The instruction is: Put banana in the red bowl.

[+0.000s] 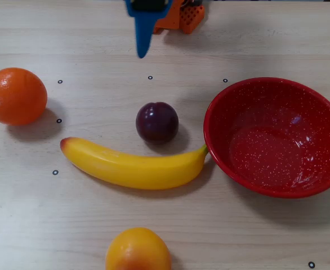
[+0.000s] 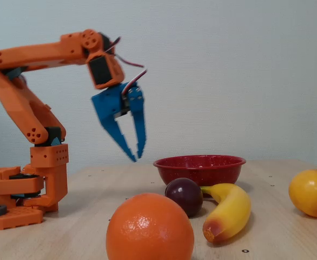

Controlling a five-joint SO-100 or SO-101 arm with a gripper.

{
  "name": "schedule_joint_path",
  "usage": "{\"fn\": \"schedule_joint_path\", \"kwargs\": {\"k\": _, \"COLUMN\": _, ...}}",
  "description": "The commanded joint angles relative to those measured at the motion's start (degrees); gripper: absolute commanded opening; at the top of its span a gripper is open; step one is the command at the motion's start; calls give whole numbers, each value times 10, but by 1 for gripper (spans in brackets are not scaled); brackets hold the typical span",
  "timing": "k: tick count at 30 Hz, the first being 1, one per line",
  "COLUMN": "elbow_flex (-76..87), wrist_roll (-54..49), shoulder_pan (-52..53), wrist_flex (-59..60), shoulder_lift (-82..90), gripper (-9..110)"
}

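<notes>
The long yellow banana (image 1: 134, 166) lies on the wooden table, its greenish stem end against the rim of the red speckled bowl (image 1: 266, 157) to its right in the overhead view. In the fixed view the banana (image 2: 229, 211) lies in front of the bowl (image 2: 199, 168). My blue gripper (image 2: 136, 158) hangs in the air left of the bowl, well above the table, tips almost together and holding nothing. Seen from overhead, the gripper (image 1: 142, 52) pokes in from the top edge, far from the banana.
A dark plum (image 1: 157, 122) sits just behind the banana's middle. An orange (image 1: 15, 95) rests at the left, and a yellow-orange fruit (image 1: 138, 250) at the bottom edge. The orange arm base (image 2: 23, 189) stands at the left in the fixed view.
</notes>
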Motion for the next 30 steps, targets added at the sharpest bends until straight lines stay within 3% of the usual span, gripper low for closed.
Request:
{"fn": "schedule_joint_path", "kwargs": {"k": 1, "elbow_flex": -95, "wrist_roll": -10, "shoulder_pan": 14, "wrist_flex": 4, "shoulder_lift": -24, "gripper": 0}}
{"fn": "schedule_joint_path", "kwargs": {"k": 19, "elbow_flex": -396, "wrist_roll": -38, "shoulder_pan": 33, "wrist_flex": 33, "shoulder_lift": -316, "gripper": 0}}
{"fn": "schedule_joint_path", "kwargs": {"k": 30, "elbow_flex": -503, "wrist_roll": -81, "shoulder_pan": 39, "wrist_flex": 104, "shoulder_lift": -436, "gripper": 14}}
